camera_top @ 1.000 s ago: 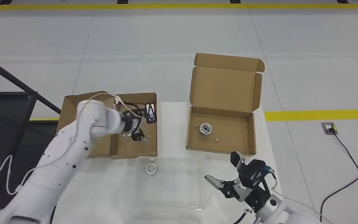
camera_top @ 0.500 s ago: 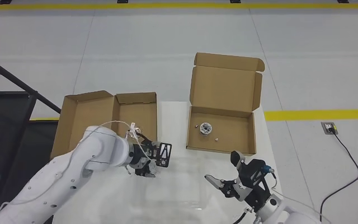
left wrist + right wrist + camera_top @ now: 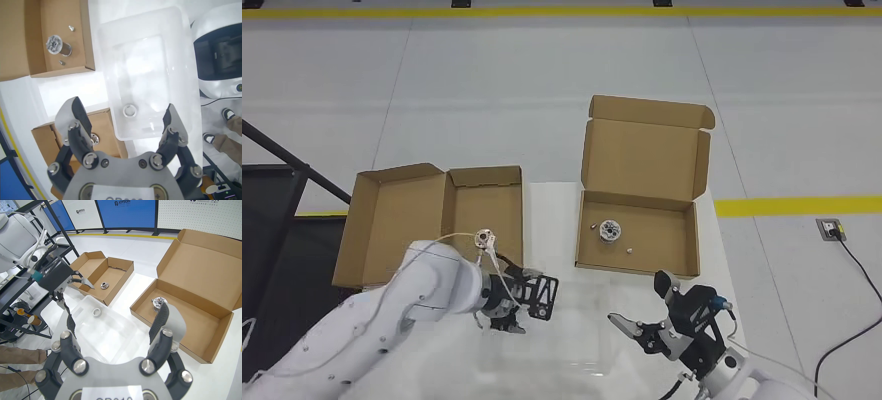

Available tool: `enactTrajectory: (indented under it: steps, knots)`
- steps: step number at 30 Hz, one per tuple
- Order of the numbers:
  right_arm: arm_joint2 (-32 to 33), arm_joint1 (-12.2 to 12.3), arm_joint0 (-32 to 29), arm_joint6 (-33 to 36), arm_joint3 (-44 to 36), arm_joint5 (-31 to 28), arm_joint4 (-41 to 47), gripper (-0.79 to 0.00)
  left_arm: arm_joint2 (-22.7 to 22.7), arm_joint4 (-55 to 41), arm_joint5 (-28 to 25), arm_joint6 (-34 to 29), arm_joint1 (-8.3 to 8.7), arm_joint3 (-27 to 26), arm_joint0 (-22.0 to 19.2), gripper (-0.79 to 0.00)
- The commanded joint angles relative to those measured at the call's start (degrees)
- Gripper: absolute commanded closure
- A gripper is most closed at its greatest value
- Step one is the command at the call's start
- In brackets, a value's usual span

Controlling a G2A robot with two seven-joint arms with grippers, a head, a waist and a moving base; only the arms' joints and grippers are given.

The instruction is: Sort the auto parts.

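A white ring [image 3: 129, 110] [image 3: 97, 312] lies in the clear plastic tray [image 3: 572, 345] [image 3: 143, 56] [image 3: 113, 332] at mid-table. My left gripper [image 3: 522, 302] [image 3: 124, 117] [image 3: 75, 294] is open high above the ring, at the tray's end nearest the left box. A flanged metal part [image 3: 484, 238] [image 3: 104, 286] [image 3: 94, 139] rests in the left cardboard box [image 3: 402, 225] [image 3: 117, 264]. The right cardboard box [image 3: 662, 245] [image 3: 198, 317] holds a ribbed metal cylinder [image 3: 611, 229] [image 3: 56, 45] [image 3: 158, 302]. My right gripper [image 3: 642, 305] [image 3: 117, 321] is open and empty, near the tray's other end.
Two small screws [image 3: 71, 28] [image 3: 61, 62] lie loose beside the cylinder. Both boxes have raised lids; the right one's lid [image 3: 647, 150] stands tall at the back. A black rack [image 3: 62, 247] stands off the table's left side. White table [image 3: 552, 225] shows between the boxes.
My left gripper left the left box and came toward the tray, and is still moving over it. The flanged part now shows lying in that box. The right arm has not moved.
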Motion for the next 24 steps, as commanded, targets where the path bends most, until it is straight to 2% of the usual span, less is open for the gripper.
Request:
enactTrajectory:
  steps: [1, 7, 13, 15, 17, 19, 20, 21, 22, 24]
  knots:
    - [0.00, 0.00, 0.00, 0.00, 0.00, 0.00, 0.00, -0.785, 1.63, 1.23, 0.00, -1.41, 0.17, -2.15, -0.22, -0.785]
    - [0.00, 0.00, 0.00, 0.00, 0.00, 0.00, 0.00, -0.785, 7.63, 5.86, 0.00, -1.85, 1.26, -4.38, -1.57, -0.770]
    - [0.00, 0.00, 0.00, 0.00, 0.00, 0.00, 0.00, -0.785, 13.32, 6.94, 2.23, -4.07, 1.99, -2.04, -3.91, -0.634]
    - [0.00, 0.00, 0.00, 0.00, 0.00, 0.00, 0.00, -0.785, 14.77, 5.66, 2.79, -4.63, 1.96, -1.25, -4.69, -0.560]
    - [0.00, 0.00, 0.00, 0.00, 0.00, 0.00, 0.00, -0.785, 15.82, 4.16, 2.94, -4.78, 1.84, -0.40, -5.64, -0.536]
    - [0.00, 0.00, 0.00, 0.00, 0.00, 0.00, 0.00, -0.785, 16.81, 3.50, 3.82, -5.66, 1.64, 0.72, -6.50, -0.539]
    - [0.00, 0.00, 0.00, 0.00, 0.00, 0.00, 0.00, -0.785, 17.45, 3.07, 4.05, -5.89, 1.50, 1.32, -6.79, -0.560]
    - [0.00, 0.00, 0.00, 0.00, 0.00, 0.00, 0.00, -0.785, 18.02, 2.59, 4.10, -5.94, 1.33, 2.03, -7.16, -0.616]
    - [0.00, 0.00, 0.00, 0.00, 0.00, 0.00, 0.00, -0.785, 18.40, 1.95, 4.23, -6.07, 1.12, 2.92, -7.50, -0.622]
    - [0.00, 0.00, 0.00, 0.00, 0.00, 0.00, 0.00, -0.785, 19.64, 2.16, 5.04, -6.88, 0.62, 4.59, -8.02, -0.582]
